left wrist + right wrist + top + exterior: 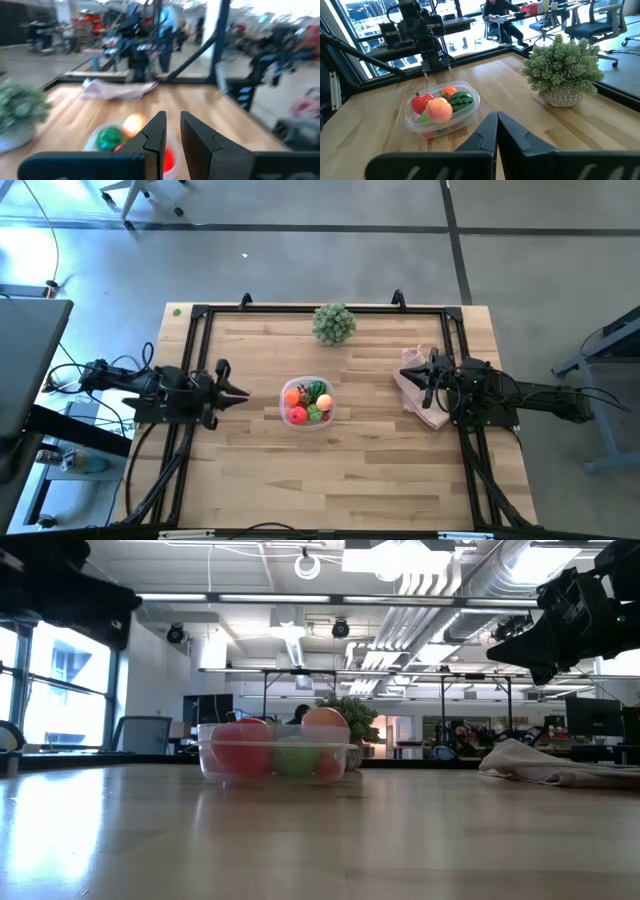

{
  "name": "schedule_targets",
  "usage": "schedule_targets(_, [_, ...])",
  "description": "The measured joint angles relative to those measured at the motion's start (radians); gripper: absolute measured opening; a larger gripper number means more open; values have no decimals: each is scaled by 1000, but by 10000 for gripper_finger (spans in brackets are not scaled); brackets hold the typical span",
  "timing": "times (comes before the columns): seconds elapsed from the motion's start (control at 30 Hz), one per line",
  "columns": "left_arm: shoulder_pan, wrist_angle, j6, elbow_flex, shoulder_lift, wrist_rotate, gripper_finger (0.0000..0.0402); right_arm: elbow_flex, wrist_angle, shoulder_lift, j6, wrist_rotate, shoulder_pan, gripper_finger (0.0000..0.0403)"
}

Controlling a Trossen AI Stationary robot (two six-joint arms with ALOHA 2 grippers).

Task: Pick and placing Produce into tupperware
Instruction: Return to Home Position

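Note:
The clear tupperware (326, 416) stands at the table's middle, its base on the wood. Inside lies the Produce: a red ball (421, 102), a peach-pink ball (440, 109), a striped green ball (461, 100) and a small orange one (449, 91). My left gripper (243, 393) hangs level to the left of the tupperware, shut and holding nothing, pointing at it. My right gripper (410, 377) hangs level at the right, shut and holding nothing, above a pinkish-white bag. In the low view the tupperware (215, 762) shows the balls through its wall.
A bushy pale-green plant (334, 323) stands at the far edge, behind the tupperware. The pinkish-white bag (420, 395) lies flat under my right gripper. A black frame rail (200, 360) runs around the table. Bare wood lies toward the near edge (320, 480).

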Motion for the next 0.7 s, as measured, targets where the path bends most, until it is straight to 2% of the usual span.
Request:
schedule_targets(0.27, [0, -106, 27, -3, 2, -161, 46, 0, 0, 0, 0, 0, 0, 0])
schedule_targets(0.7, [0, -105, 23, -1, 6, -164, 47, 0, 0, 0, 0, 0, 0, 0])
